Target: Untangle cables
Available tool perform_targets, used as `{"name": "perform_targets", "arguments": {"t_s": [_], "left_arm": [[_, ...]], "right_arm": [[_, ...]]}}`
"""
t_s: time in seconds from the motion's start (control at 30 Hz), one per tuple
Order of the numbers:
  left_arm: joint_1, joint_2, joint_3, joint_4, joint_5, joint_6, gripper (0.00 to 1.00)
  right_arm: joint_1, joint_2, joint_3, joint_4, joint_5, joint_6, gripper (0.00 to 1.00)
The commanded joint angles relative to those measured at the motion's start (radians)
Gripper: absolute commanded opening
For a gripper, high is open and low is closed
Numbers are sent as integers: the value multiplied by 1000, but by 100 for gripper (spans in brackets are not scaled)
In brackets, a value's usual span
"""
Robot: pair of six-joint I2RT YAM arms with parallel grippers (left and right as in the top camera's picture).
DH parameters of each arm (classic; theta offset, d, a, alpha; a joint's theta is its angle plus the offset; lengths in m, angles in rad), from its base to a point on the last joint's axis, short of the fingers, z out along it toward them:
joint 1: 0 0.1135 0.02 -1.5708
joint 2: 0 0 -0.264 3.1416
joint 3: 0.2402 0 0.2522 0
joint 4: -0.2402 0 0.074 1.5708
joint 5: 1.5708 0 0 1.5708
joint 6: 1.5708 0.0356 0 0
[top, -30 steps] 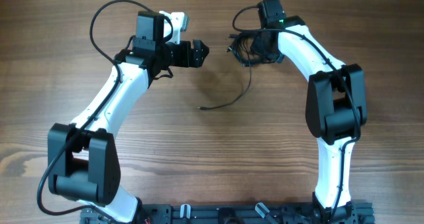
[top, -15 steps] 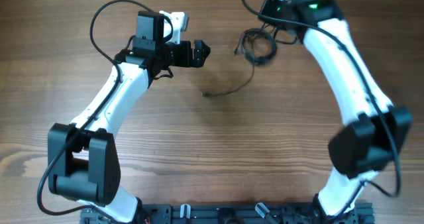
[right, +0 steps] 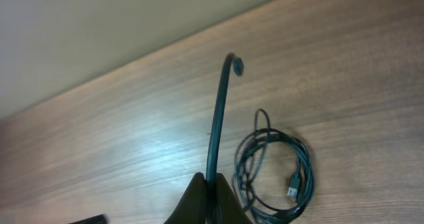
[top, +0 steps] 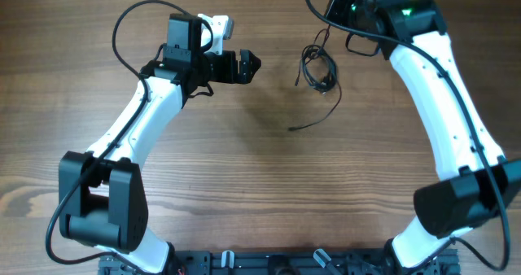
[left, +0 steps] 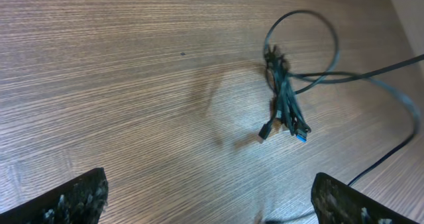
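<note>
cables: you have a small knotted bundle of thin black cables hanging from the right gripper above the far half of the wood table.
loose tail: one cord runs out of the bundle's near side and curves left, ending over bare wood.
plugs: in the left wrist view, a blue-tipped plug and a darker plug sit at the bundle's near end. in the right wrist view, a usb plug lies inside the coil.
held strand: one thin strand comes straight out of the right claw and bends over at its far tip. from overhead, a thin line leaves the bundle's far side toward that claw.
right gripper: the right gripper is beyond the bundle and to its right. its fingers are pressed together on the strand.
left gripper: the left gripper is to the left of the bundle, apart from it and pointing at it. its fingers are spread wide with nothing between them.
</note>
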Motion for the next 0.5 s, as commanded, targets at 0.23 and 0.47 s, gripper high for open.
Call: {"name": "perform_targets", "arguments": {"t_s": [0.23,0.47], "left_arm": [[3,-3,5,3,63,5,100],[2,-3,5,3,85,32,100]], "right_arm": [[2,-94,157,-41,-38,-37,5],[3,-94,157,-26,-191,-112,4]]}}
